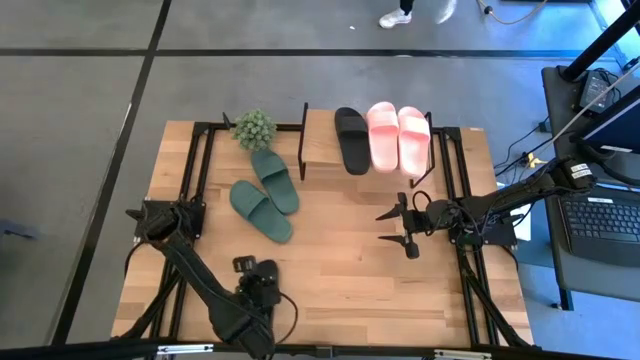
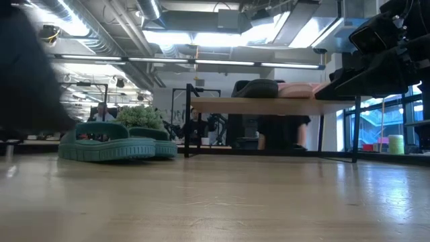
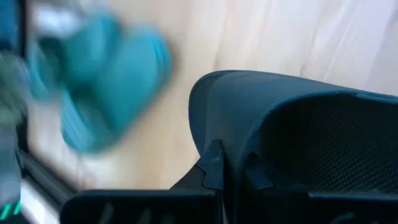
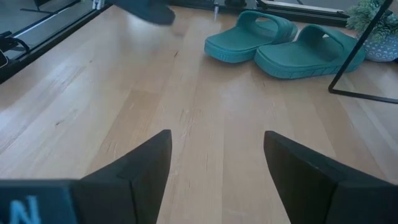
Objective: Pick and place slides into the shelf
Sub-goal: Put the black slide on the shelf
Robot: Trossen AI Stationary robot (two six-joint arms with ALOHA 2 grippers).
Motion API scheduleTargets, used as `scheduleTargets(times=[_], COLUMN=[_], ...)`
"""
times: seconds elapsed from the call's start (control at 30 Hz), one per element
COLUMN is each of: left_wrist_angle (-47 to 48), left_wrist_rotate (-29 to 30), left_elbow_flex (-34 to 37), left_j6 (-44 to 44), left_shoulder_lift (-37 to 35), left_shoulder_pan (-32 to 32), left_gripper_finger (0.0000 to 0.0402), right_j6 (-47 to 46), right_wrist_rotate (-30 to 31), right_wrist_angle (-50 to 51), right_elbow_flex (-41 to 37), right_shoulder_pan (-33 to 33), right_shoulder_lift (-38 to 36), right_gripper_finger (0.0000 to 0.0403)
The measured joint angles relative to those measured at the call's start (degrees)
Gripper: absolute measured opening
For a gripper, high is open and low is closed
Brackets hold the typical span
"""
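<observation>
From the high view, the small low shelf point(image 1: 320, 150) with a light wooden plank top and thin black metal frames stands at the far side of the table. On it lie 1 black rubber slide point(image 1: 352, 140) and the 2 light pink rubber slides point(image 1: 400, 137). The 2 dark green rubber slides point(image 1: 265, 195) lie on the table just beside the shelf, near the small green potted plant point(image 1: 253, 128). The left gripper point(image 1: 258, 278) is at the near edge, well apart from the shelf. The right gripper point(image 1: 405, 228) waits at the right side with its jaws apart.

In the low view, the shelf point(image 2: 269, 105) carries the black slide point(image 2: 259, 88) and the pink slides point(image 2: 299, 89). The green slides point(image 2: 114, 142) sit on the table.

In the left wrist view, the left gripper point(image 3: 227, 168) has its jaws together, and they seem clamped on the edge of the second black slide point(image 3: 311, 124). The green slides point(image 3: 112, 81) are a blur beyond it.

In the right wrist view, the right gripper point(image 4: 214, 168) is empty, with its jaws wide apart. The green slides point(image 4: 280, 40) are ahead of it, and a dark shape, probably the second black slide point(image 4: 146, 9), is at the far edge.

The step in hand seems to be the lift of the second black slide. The next move calls for carrying it past the green slides, and setting it on the bare plank beside its partner.
</observation>
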State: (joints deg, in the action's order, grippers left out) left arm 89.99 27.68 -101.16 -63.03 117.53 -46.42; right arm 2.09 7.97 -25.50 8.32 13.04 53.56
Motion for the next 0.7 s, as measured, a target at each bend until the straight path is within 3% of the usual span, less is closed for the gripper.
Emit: scheduleTargets(times=[0.17, 0.4, 0.57, 0.7], left_wrist_angle=[0.03, 0.01, 0.02, -1.67], left_wrist_rotate=[14.57, 28.52, 36.87, 39.35], left_elbow_flex=[-6.62, -12.9, -16.59, -18.59], left_j6=[9.84, 27.67, 31.52, 37.89], left_shoulder_lift=[-1.72, -2.17, -2.13, -2.13], left_shoulder_pan=[3.22, 14.08, 24.82, 34.52], left_gripper_finger=[0.0003, 0.0002, 0.0002, 0.0002], right_j6=[0.17, 0.13, 0.11, 0.04], right_wrist_rotate=[0.0, 0.0, -0.01, -0.02], right_wrist_angle=[-0.22, -0.7, -0.81, -0.79], right_elbow_flex=[0.02, 0.02, 0.02, 0.02], right_shoulder_pan=[0.0, 0.0, 0.0, 0.0], right_shoulder_lift=[0.0, 0.0, 0.0, 0.0], right_gripper_finger=[0.0255, 0.0255, 0.0255, 0.0255])
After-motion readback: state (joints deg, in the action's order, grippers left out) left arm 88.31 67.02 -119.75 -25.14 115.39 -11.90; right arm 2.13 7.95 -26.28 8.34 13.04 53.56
